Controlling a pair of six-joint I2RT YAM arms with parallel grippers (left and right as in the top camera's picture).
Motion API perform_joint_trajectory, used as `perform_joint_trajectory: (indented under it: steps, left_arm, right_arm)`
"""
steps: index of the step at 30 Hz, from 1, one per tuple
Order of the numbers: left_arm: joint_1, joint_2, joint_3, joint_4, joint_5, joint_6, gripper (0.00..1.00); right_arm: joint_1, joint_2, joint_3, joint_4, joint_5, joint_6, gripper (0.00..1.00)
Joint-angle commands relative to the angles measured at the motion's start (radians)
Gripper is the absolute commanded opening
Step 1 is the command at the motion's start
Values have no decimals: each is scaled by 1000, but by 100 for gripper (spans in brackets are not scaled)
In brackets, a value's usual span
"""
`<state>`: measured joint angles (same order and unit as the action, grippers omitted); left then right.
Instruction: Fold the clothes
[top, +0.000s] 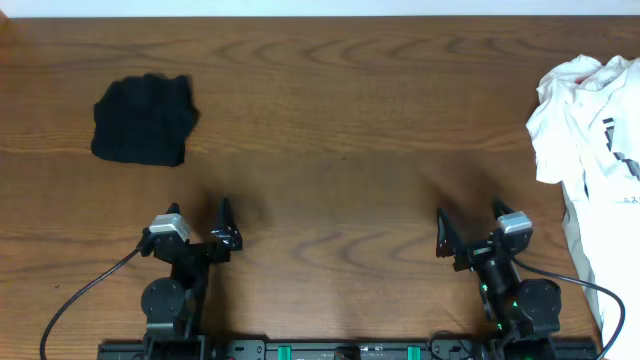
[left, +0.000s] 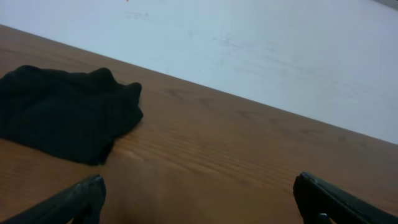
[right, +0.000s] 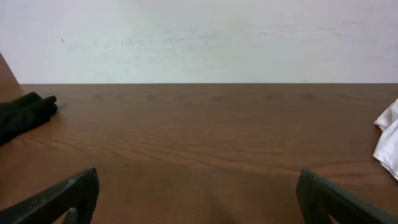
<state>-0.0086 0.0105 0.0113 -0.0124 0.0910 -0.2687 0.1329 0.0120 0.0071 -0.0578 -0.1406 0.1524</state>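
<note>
The wooden table was seen from overhead, with a pale wall behind its far edge. A white garment with black print was heaped at the right edge, reaching from the far side down towards the near side. The black shirt was found on the far left of the table, gathered into a compact, roughly square bundle with a ragged far edge.

The left gripper was held at the near left with its jaws spread wide and nothing between them. The shirt lay beyond it and slightly to its left, well apart from both fingers; in the left wrist view the dark bundle was seen ahead of the left fingertip, with bare wood between them.

The right gripper was held at the near right, likewise wide open and empty. From the right wrist only the shirt's edge was seen, at far left, and a corner of the white garment at right.
</note>
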Motion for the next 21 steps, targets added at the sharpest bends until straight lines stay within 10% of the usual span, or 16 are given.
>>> perform_joint_trajectory:
  steps: [1, 21]
  left_arm:
    - [-4, -9, -7, -51, 3, 9, 98]
    - [-3, -9, -7, -51, 3, 12, 98]
  right_arm:
    - [-10, -6, -2, -5, 6, 8, 99]
    - [-10, -6, -2, -5, 6, 7, 99]
